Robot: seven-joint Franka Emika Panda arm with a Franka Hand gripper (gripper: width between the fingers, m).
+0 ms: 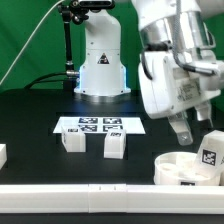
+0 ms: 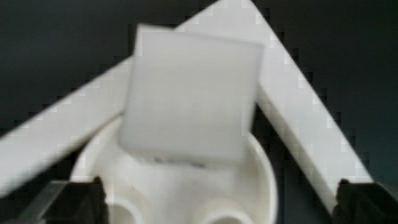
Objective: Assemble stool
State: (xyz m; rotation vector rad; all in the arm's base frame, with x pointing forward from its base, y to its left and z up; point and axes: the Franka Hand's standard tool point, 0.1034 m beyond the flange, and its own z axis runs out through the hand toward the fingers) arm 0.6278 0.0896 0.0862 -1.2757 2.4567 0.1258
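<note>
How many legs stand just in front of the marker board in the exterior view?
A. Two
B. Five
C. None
A: one leg and a second leg stand side by side just in front of the marker board.

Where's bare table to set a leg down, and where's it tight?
Free: black table between the middle leg and the seat; also the strip before the front rail. Crowded: seat side, under the open pincer.
</note>
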